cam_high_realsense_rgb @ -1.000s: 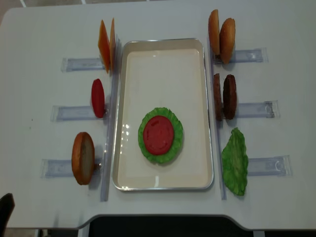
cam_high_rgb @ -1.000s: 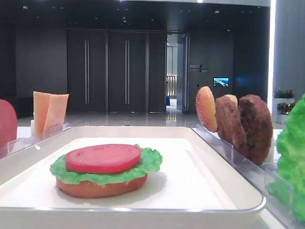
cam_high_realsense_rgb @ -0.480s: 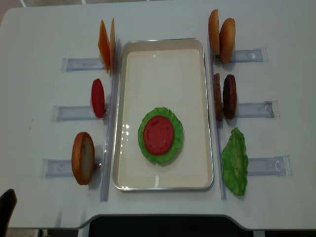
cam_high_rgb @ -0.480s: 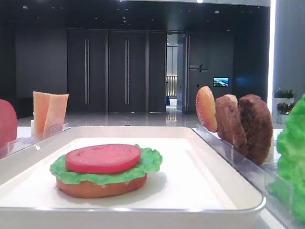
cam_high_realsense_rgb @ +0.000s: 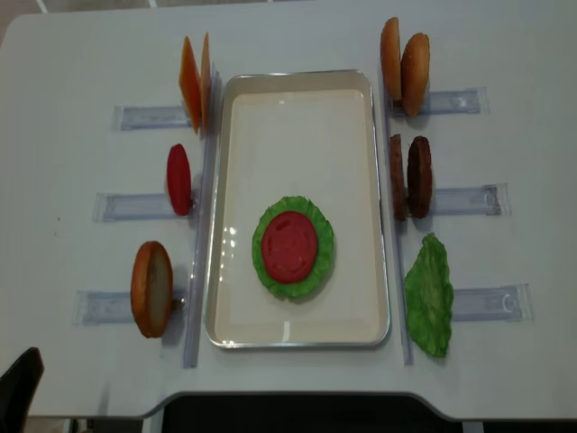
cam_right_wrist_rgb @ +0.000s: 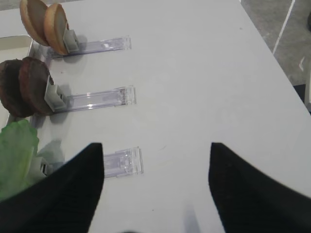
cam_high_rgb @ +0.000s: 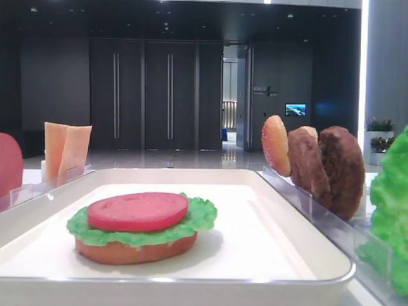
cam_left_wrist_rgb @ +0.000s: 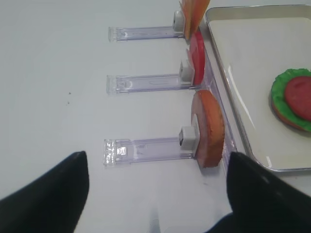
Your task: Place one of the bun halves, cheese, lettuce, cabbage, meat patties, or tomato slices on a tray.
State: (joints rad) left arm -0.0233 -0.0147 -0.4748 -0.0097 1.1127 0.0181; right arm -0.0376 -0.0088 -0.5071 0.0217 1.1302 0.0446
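Your stack sits in the tray [cam_high_realsense_rgb: 230,216], toward the near end and about centred left to right: tomato slice [cam_high_realsense_rgb: 289,244] flat on top of lettuce [cam_high_realsense_rgb: 321,262], w/ a bun half [cam_high_rgb: 131,251] under both, seen best from the low front view. Nothing on it has shifted over the last sec; it lies the same in each earlier view.

What has changed is the left gripper [cam_left_wrist_rgb: 155,194]. Its dark edge at the near-left corner [cam_high_realsense_rgb: 20,388] of the top view shows more now than a sec ago, as its fingers have opened wider. Fingers are spread wide apart, empty, w/ the rack bun [cam_left_wrist_rgb: 210,127] and its clear holder [cam_left_wrist_rgb: 146,149] visible between them. My read: you're lining up on that bun as the next piece, just opening for it, no contact yet.

Right gripper [cam_right_wrist_rgb: 155,189] also has fingers well apart, nothing between them, hanging over bare table beside the spare lettuce leaf [cam_right_wrist_rgb: 17,155]; patties [cam_right_wrist_rgb: 24,86] and two more buns [cam_right_wrist_rgb: 46,22] stand in racks beyond.

Left side also holds a spare tomato [cam_high_realsense_rgb: 178,179] and cheese slices [cam_high_realsense_rgb: 192,79], upright, just beside the tray rim.

Watch: the bun stands on edge, so it could tip off the holder when pinched.
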